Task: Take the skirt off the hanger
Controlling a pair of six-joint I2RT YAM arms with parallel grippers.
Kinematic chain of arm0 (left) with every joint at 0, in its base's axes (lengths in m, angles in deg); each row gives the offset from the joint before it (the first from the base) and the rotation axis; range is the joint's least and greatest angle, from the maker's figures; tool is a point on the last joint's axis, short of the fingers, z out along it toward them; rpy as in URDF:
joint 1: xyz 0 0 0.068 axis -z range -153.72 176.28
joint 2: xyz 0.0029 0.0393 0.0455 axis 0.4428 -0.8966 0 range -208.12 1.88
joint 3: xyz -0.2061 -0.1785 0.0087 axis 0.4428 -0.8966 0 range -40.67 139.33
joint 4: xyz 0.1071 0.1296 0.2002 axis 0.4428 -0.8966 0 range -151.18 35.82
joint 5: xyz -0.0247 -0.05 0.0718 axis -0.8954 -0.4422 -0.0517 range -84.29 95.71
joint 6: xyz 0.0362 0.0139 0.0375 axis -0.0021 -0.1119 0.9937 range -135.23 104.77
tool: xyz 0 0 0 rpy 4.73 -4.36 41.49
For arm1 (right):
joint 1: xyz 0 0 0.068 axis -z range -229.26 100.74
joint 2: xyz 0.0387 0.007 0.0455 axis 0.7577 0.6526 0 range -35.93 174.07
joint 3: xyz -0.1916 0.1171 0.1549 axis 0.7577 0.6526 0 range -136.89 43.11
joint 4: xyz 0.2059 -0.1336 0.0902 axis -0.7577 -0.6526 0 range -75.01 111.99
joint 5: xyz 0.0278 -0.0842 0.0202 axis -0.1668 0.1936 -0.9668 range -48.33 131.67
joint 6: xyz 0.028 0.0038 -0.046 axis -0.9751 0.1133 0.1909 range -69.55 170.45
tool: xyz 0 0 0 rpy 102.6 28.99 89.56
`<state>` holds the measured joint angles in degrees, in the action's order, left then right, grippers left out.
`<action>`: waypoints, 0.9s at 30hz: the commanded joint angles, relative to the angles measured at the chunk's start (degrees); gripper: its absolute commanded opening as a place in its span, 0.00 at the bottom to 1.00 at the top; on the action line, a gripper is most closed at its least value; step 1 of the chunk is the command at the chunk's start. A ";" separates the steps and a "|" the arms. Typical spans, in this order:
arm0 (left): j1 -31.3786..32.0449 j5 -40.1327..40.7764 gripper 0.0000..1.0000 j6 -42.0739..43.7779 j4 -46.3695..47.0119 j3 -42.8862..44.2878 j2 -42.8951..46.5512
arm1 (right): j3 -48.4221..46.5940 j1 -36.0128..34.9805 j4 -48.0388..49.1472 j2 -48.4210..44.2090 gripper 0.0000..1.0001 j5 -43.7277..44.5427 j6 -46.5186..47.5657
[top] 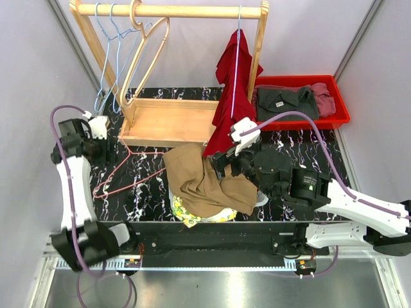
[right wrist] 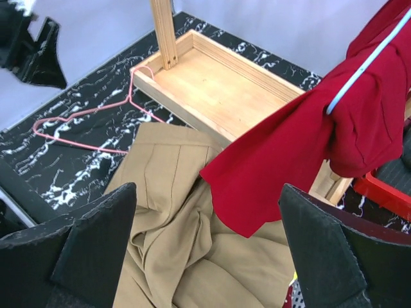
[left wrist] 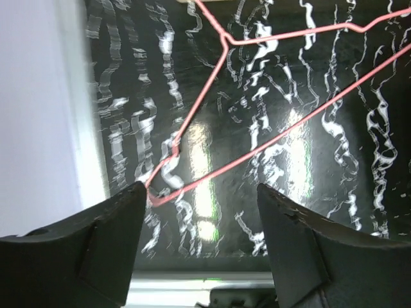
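Skirt (top: 199, 183): found heaped lower centre, still on pink hanger (left wrist: 226, 42) at left. Noted left pincer (left wrist: 200, 189) and right pincer (right wrist: 209, 189) spread, empty, with separation still unfinished.

the tan skirt (top: 199, 179) lies over a yellow patterned cloth (top: 183, 212), so only a corner of that cloth shows and what it is cannot be told. in the left wrist view the pink wire hanger (left wrist: 225, 40) runs off the top and right edges. the red garment (right wrist: 302, 147) hides most of its blue hanger (right wrist: 366, 67), and the right wrist view's edge cuts both off.
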<state>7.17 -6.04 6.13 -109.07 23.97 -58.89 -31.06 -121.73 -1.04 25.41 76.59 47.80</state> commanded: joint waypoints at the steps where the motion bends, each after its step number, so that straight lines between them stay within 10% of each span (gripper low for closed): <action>1: -3.65 -15.93 0.72 6.48 5.76 -0.30 -8.04 | 1.48 -0.48 4.22 -1.75 1.00 2.35 0.90; 27: -16.57 -26.75 0.61 30.31 4.88 -2.49 -30.54 | 7.90 -0.48 8.17 -4.65 1.00 3.49 1.16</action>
<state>-9.44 -31.40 32.38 -105.07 23.40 -89.31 -23.08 -121.75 3.88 21.13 78.71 48.15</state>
